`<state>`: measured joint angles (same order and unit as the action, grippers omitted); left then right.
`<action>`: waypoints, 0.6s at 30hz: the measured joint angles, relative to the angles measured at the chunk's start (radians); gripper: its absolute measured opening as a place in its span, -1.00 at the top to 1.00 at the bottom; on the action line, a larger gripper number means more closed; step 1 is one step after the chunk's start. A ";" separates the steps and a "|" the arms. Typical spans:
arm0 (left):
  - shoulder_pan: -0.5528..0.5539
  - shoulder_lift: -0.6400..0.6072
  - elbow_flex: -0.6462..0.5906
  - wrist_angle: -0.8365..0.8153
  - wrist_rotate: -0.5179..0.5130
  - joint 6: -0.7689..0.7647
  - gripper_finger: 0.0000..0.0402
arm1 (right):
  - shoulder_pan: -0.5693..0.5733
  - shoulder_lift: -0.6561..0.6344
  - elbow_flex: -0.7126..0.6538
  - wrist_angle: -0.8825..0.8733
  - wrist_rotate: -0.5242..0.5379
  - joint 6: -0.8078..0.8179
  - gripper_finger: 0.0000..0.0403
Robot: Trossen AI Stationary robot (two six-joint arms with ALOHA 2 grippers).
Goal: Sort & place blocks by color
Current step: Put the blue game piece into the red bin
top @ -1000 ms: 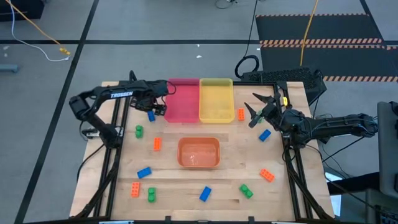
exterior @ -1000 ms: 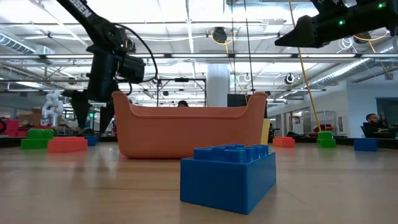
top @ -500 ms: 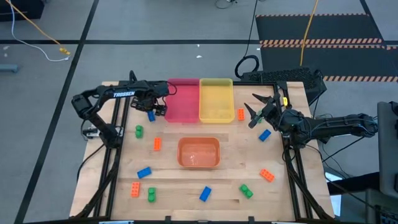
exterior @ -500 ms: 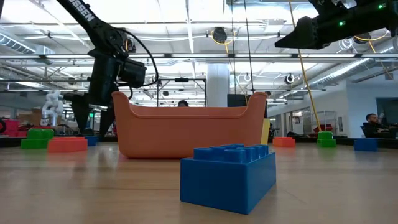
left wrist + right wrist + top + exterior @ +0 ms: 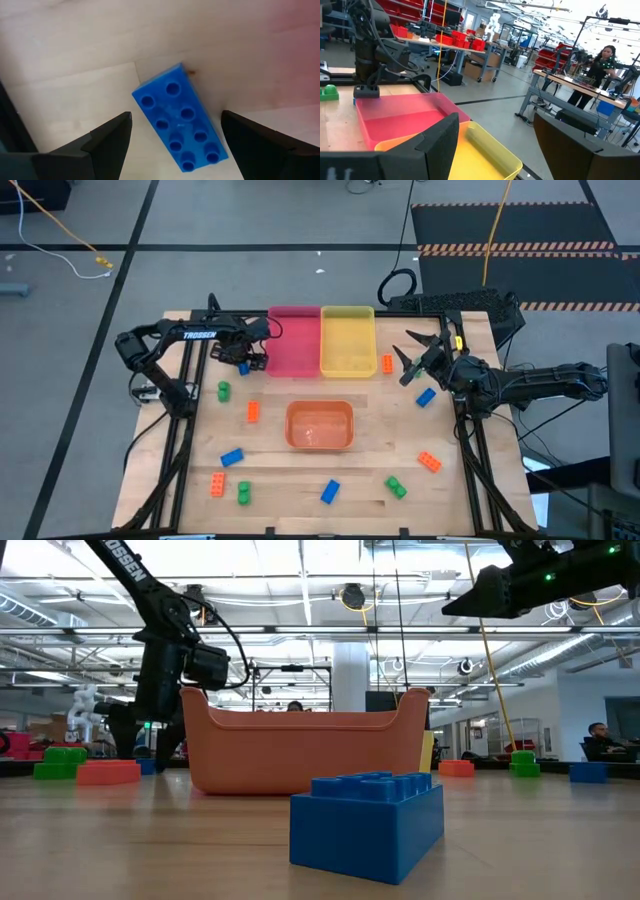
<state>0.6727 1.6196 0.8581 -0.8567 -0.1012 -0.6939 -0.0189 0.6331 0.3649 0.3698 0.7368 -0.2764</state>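
Observation:
A blue block (image 5: 180,125) lies flat on the wooden table, studs up, just left of the pink tray (image 5: 293,340). My left gripper (image 5: 243,360) points down over it, open, one finger on each long side and clear of it. Over the table's right part my right gripper (image 5: 407,360) is held level and high, open and holding nothing, beside an orange block (image 5: 387,363). More blue, green and orange blocks lie scattered on the table, among them a blue one (image 5: 425,397) and a green one (image 5: 223,390).
The yellow tray (image 5: 347,340) stands against the pink one at the far middle. An orange tray (image 5: 320,425) sits at the centre. Loose blocks lie along the near edge, such as a blue one (image 5: 367,823). A person (image 5: 600,65) stands in the room beyond.
My left gripper has come down toward the blue block beside the pink tray, still pointing down and open. The block has not moved.

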 joint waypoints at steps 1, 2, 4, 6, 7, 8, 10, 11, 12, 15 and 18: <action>0.000 0.000 0.000 0.000 -0.006 0.001 -0.54 | 0.000 0.000 0.000 0.000 0.000 -0.001 -0.26; 0.000 0.000 0.000 0.001 -0.008 0.000 -0.54 | 0.000 0.000 0.000 0.000 0.000 -0.001 -0.26; 0.000 0.000 0.000 0.009 -0.012 0.001 -0.54 | 0.000 0.000 0.000 0.000 0.000 -0.001 -0.26; 0.000 0.000 0.000 0.032 -0.012 0.001 -0.51 | 0.000 0.000 0.000 0.000 0.000 -0.001 -0.26; 0.000 0.000 0.000 0.042 -0.012 0.001 -0.47 | 0.000 0.000 0.000 0.000 0.000 -0.001 -0.26; 0.000 0.000 0.000 0.047 -0.012 0.001 -0.43 | 0.000 0.000 0.000 0.000 0.000 -0.001 -0.26; 0.000 0.000 0.000 0.052 -0.012 0.001 -0.33 | 0.000 0.000 0.000 0.000 0.000 -0.001 -0.26; 0.000 0.000 0.000 0.052 -0.012 0.004 -0.27 | 0.000 0.000 0.000 0.000 0.000 -0.001 -0.26; 0.000 0.000 0.000 0.052 -0.012 0.007 -0.21 | 0.000 0.000 0.000 0.000 0.000 -0.001 -0.26; 0.000 0.000 0.000 0.049 -0.013 0.009 0.00 | 0.000 0.000 0.000 0.000 0.000 -0.001 -0.26; 0.000 -0.001 0.001 0.047 -0.012 0.019 0.21 | 0.000 0.000 0.000 0.000 0.000 -0.001 -0.26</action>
<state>0.6727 1.6191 0.8586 -0.8097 -0.1136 -0.6751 -0.0189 0.6333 0.3647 0.3695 0.7368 -0.2779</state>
